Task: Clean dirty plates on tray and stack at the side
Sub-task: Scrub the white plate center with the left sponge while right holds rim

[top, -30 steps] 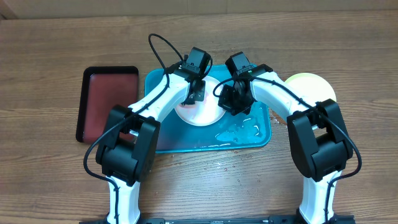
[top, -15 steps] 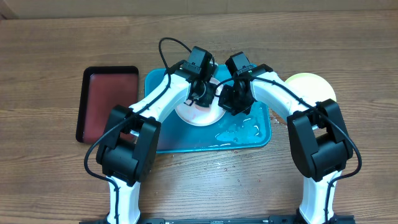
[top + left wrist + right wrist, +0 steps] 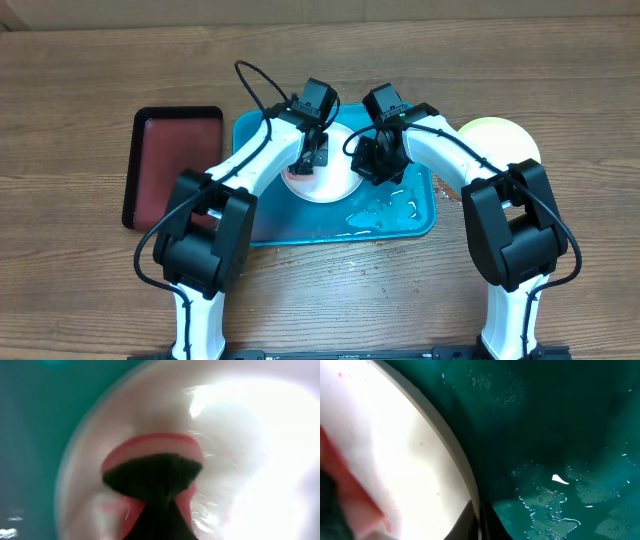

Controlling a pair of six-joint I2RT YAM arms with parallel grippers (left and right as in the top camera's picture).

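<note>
Overhead view: even, diffuse light is falling from above; the table [image 3: 80, 60] is rendering sharp, with only soft shadows. Left wrist view: the whole frame is blurring, and glare is washing out the white plate [image 3: 260, 435] from 1 to 4 o'clock. Right wrist view: the tray [image 3: 560, 420] is sitting dim, the plate is overexposing at 9 o'clock, and water [image 3: 555, 500] is glinting at 5 o'clock.

Your tabletop [image 3: 80, 70] is matt, grained wood. You see the tray [image 3: 320, 222] as glossy wet plastic, and the white plate [image 3: 332, 186] smooth, shiny, smeared red.
</note>
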